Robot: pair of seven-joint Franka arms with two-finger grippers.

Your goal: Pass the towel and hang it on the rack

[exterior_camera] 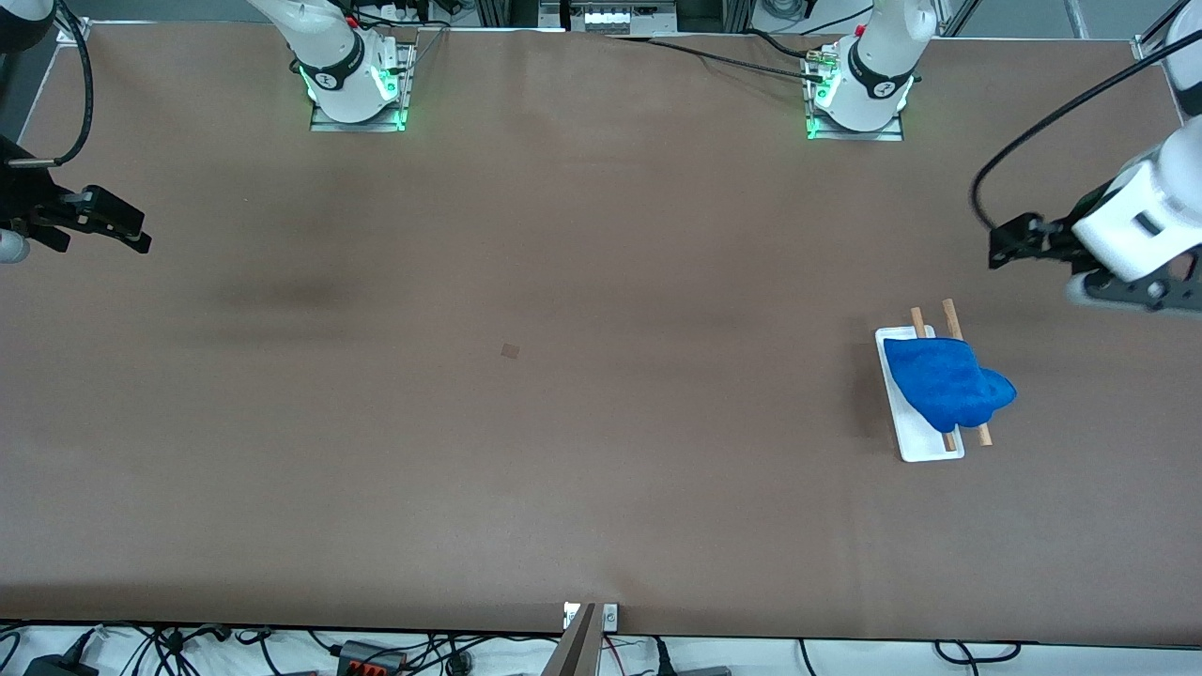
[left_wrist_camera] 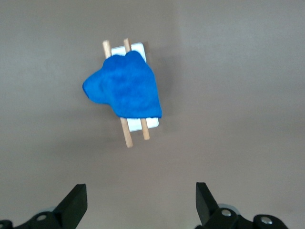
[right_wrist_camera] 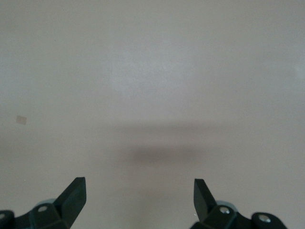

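Plush blue towel [exterior_camera: 944,385] draped over rack [exterior_camera: 925,449] wooden rods. Left gripper [left_wrist_camera: 140,202] above table [exterior_camera: 563,422], fingers wide apart, empty. Right gripper [right_wrist_camera: 139,200] likewise, waiting.

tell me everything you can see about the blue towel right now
The towel is a small bright royal-blue cloth with a soft, plush look. It lies bunched and draped over the rack, covering the middle of both wooden rods, whose ends stick out either side; one rounded corner hangs past the rods toward the left arm's end of the table. Only the rack touches it. The left gripper is open, above and apart from it.
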